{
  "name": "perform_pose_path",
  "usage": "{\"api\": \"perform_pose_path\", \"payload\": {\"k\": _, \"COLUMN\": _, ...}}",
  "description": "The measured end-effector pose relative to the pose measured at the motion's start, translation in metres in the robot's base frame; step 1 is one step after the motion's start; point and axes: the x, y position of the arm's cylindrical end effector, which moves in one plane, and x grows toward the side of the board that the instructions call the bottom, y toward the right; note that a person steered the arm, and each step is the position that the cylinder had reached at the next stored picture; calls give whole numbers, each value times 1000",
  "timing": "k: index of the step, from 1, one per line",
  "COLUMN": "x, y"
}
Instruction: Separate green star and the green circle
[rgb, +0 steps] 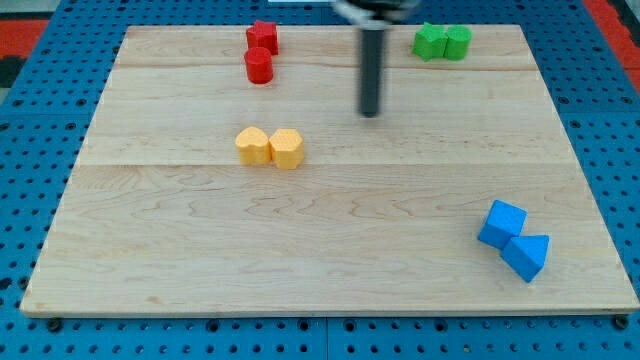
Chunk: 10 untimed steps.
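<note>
The green star (430, 41) and the green circle (457, 42) sit touching side by side near the view's top right of the wooden board (320, 230), star on the left. My tip (371, 113) stands on the board below and to the left of the green pair, a clear gap away from them. It touches no block.
Two red blocks (261, 52) stand together at the view's top, left of my tip. Two yellow blocks (270, 147) lie side by side left of centre. A blue cube (502, 223) and a blue triangle (527, 256) touch at the lower right.
</note>
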Motion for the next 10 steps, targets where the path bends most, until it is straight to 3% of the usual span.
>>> {"api": "perform_pose_path", "payload": {"k": 1, "x": -33, "y": 121}}
{"api": "perform_pose_path", "payload": {"k": 2, "x": -96, "y": 148}}
{"api": "perform_pose_path", "payload": {"k": 4, "x": -167, "y": 143}}
{"api": "perform_pose_path", "payload": {"k": 6, "x": -167, "y": 8}}
{"api": "perform_pose_path", "payload": {"k": 7, "x": -146, "y": -15}}
{"api": "perform_pose_path", "payload": {"k": 8, "x": -129, "y": 3}}
{"api": "perform_pose_path", "payload": {"k": 9, "x": -163, "y": 23}}
{"api": "perform_pose_path", "payload": {"k": 10, "x": -166, "y": 24}}
